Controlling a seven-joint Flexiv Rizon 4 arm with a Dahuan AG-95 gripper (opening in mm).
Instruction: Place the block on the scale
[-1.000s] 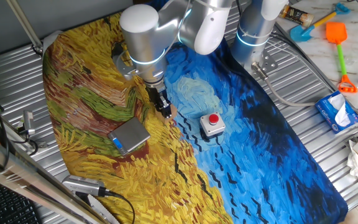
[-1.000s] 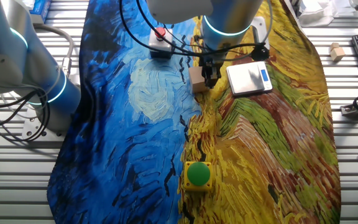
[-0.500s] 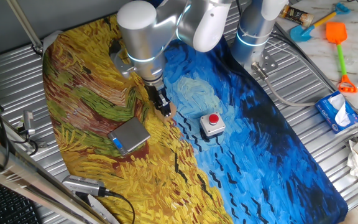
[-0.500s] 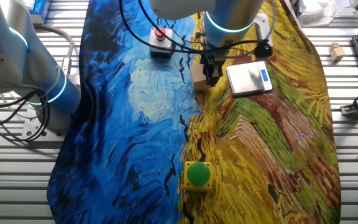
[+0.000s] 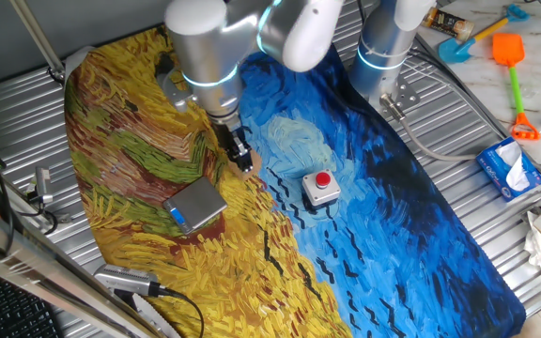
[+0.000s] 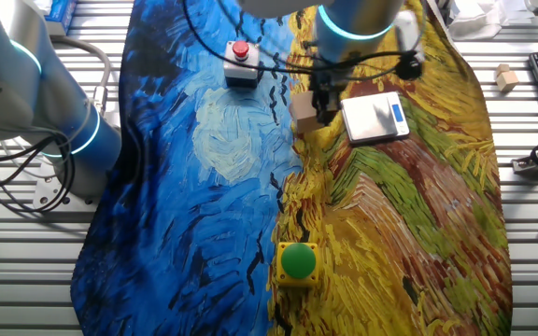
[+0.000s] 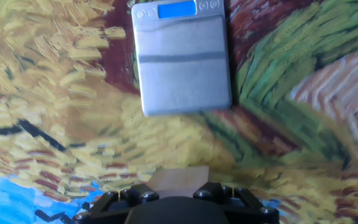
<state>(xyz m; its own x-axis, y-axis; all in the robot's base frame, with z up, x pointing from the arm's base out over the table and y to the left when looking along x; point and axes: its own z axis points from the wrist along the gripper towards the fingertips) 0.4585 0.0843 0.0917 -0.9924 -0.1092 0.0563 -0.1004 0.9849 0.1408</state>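
- My gripper (image 6: 324,110) is clamped on the block (image 6: 303,109), which hangs at my fingertips clear of the painted cloth (image 6: 204,215), above the middle of the table's far end as the other fixed view shows it.
- In the hand view only a pale sliver of the block (image 7: 178,177) peeks out past my gripper (image 7: 179,200), so I judge the hold from the fixed cameras, not from my own eye.
- The scale (image 6: 375,119) lies flat just beside me, toward the table's right edge in that view, its blue strip on the side nearer that edge. My hand view has the scale (image 7: 182,62) well ahead along the fingers, plate bare.
- The step in hand, as I read it, is the carry across: the block is up but not yet over the plate.
- To do it well I should keep height until the block is squarely above the grey plate's centre, then come straight down (a sideways brush against the rim could shove so light a scale).
- I should aim for the metal plate, not the blue strip and its small buttons.
- Let go only once the block's underside rests on the plate; dropped from above, a cube could tumble off.
- The grey box with the red button (image 6: 241,58) sits on my other side, near the far edge, and is out of my path.
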